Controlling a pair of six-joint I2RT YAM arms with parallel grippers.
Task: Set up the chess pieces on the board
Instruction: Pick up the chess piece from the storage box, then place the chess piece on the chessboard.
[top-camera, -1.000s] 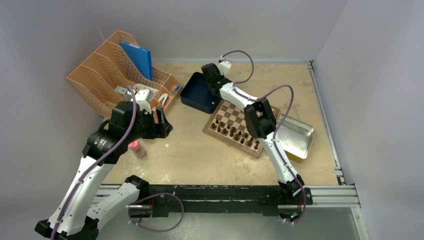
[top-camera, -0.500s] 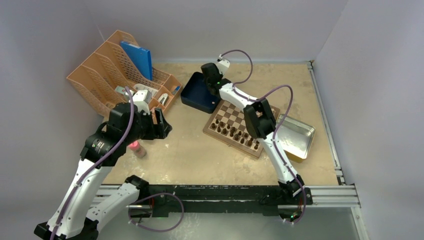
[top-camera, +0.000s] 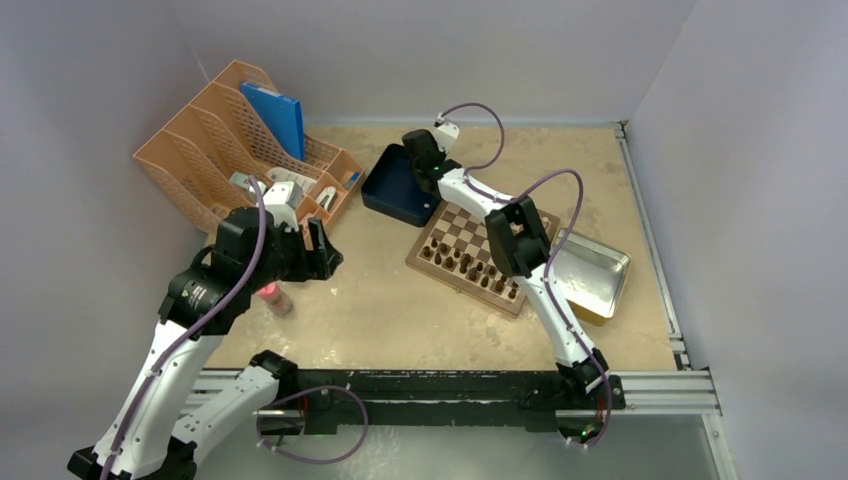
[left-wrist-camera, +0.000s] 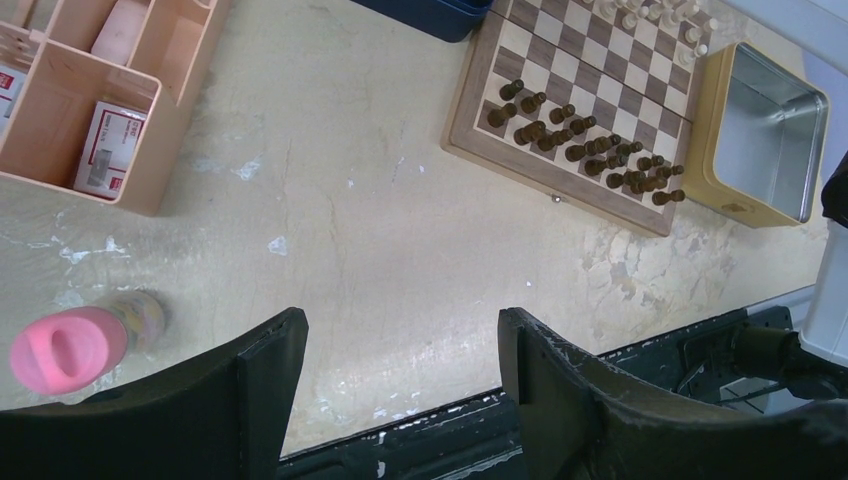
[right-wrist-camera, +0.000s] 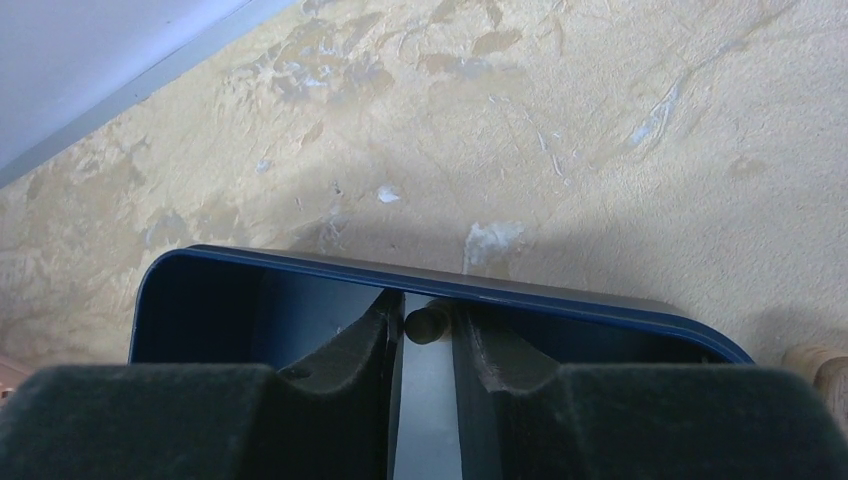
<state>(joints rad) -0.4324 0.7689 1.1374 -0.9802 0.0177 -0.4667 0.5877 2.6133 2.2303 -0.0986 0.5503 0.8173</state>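
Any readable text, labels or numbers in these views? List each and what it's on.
None legible.
White box in the peach organizer: red print, too blurred to read.
Second box at that view's left edge: red print, cut off, unreadable.

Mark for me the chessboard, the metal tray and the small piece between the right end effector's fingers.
chessboard (left-wrist-camera: 585, 72), left wrist view, bare middle squares.
metal tray (left-wrist-camera: 765, 140), left wrist view, bare inner floor.
small piece (right-wrist-camera: 425, 322), right wrist view, its rounded end between the fingertips.
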